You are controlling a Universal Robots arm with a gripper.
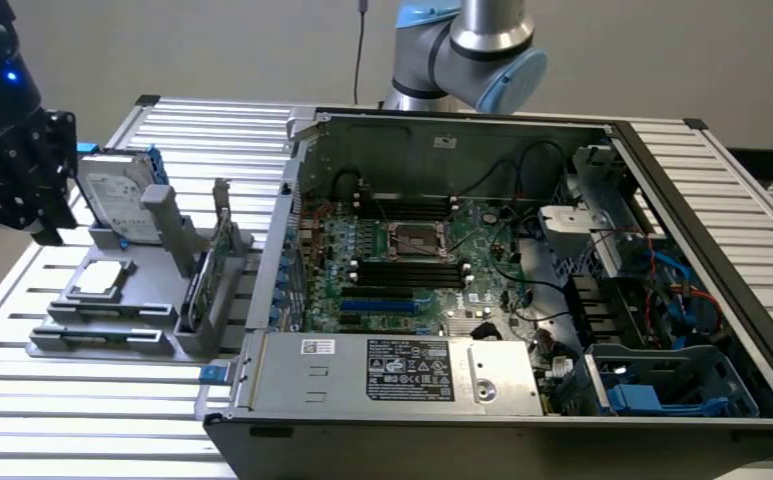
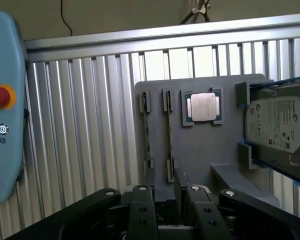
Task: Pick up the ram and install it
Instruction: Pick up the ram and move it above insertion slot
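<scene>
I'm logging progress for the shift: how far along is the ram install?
Done: nothing yet. The ram stands on edge in the gray holder. In hand: the gripper hovers open in line with it, holding nothing. Left: the pickup itself, and seating the ram in a slot on the motherboard.

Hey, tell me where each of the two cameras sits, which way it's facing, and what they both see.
Exterior view: raised off the arm, looking down into the open computer case, with the grey parts holder on the exterior view's left; the arm rises beyond the case.
Wrist view: rides on the wrist, looking down past the open gripper onto the parts holder, a teach pendant beside it.
Shared: the parts holder, its hard drive and processor chip, and the slatted table.
</scene>
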